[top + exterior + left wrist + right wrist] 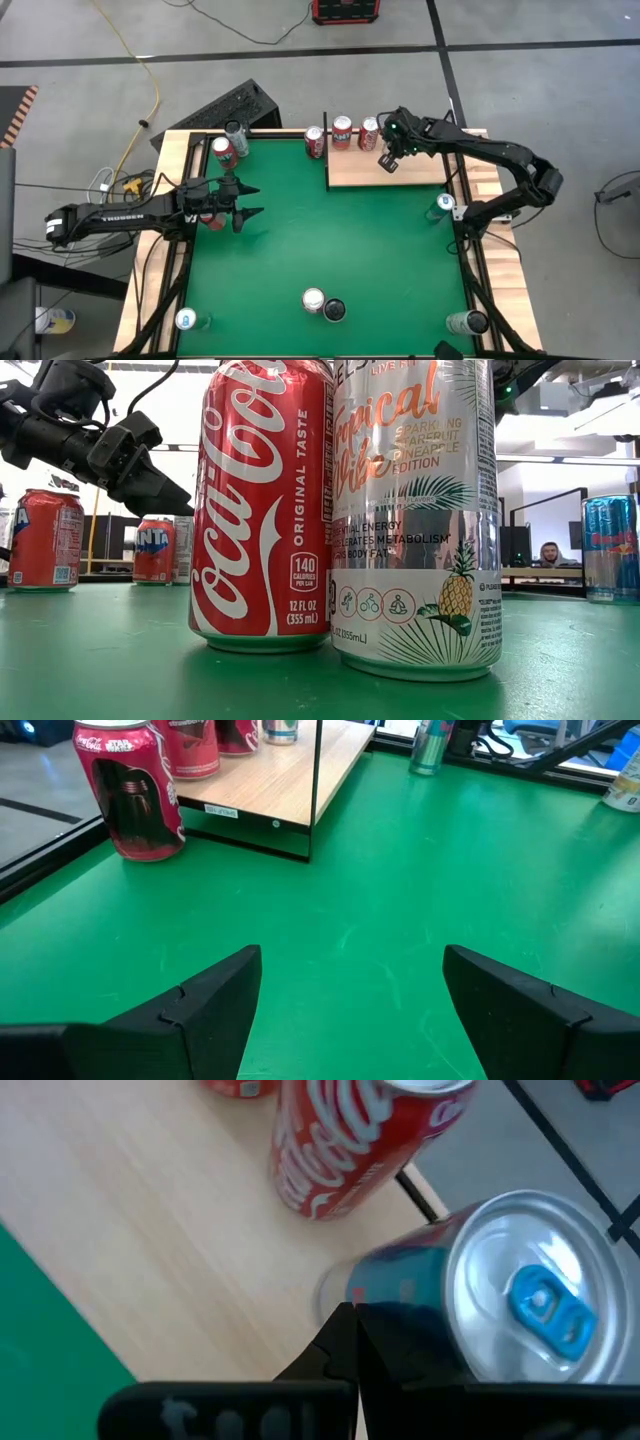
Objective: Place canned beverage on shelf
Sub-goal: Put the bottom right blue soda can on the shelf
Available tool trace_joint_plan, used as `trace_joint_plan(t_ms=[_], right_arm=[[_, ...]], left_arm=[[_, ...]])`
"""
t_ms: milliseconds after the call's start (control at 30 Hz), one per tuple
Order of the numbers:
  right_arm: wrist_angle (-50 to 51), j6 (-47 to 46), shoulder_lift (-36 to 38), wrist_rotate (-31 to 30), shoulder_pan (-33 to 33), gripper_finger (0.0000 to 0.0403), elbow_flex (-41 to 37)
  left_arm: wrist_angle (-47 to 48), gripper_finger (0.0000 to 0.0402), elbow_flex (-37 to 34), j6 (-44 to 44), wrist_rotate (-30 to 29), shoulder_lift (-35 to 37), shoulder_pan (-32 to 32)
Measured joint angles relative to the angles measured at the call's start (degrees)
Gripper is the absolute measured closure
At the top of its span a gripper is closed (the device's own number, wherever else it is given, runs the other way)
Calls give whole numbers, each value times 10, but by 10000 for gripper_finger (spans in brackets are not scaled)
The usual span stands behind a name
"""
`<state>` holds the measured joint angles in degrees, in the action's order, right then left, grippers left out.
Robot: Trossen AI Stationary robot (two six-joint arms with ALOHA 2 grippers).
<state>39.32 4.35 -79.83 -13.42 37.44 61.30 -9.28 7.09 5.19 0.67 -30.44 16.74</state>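
1. Nearest the front rail of the green-topped bench (330, 240), a red Coca-Cola can (265, 510) and a silver pineapple-print energy can (415, 510) stand upright and touching. They are well to the right of the left end effector (255, 201), with open green between.
2. That left end effector hangs low over the bench with its fingers spread wide and nothing between them. I'd guess it is lined up to take another can.
3. Ahead of it and to one side stands a red Star Wars cola can (130, 790). It is on the green, just outside the thin black corner post (316, 780), so not yet shelved.
4. Beyond is the shelf (420, 172), a flat pale wood-grain board with bare room along its front edge.
5. The right end effector (350, 1330) hovers over the shelf with its fingers pressed together, gripping nothing. Just beyond its tips a blue can with a silver top and blue tab (520, 1295) stands upright on the shelf by the back edge, and looks to have been placed there.
6. A red cola can (340, 1150) stands on the shelf close beside it, leaving little room.
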Motion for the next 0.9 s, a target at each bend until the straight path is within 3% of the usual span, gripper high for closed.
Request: trace_joint_plan(t_ms=[400, 567, 767, 900], right_arm=[[-8, 21, 0, 8, 34, 383, 0], [58, 31, 5, 34, 26, 383, 0], [132, 36, 14, -13, 32, 383, 0], [121, 32, 15, -45, 48, 383, 0]], left_arm=[[1, 105, 0, 0, 0, 0, 0], [21, 105, 0, 0, 0, 0, 0], [61, 105, 0, 0, 0, 0, 0], [93, 105, 0, 0, 0, 0, 0]])
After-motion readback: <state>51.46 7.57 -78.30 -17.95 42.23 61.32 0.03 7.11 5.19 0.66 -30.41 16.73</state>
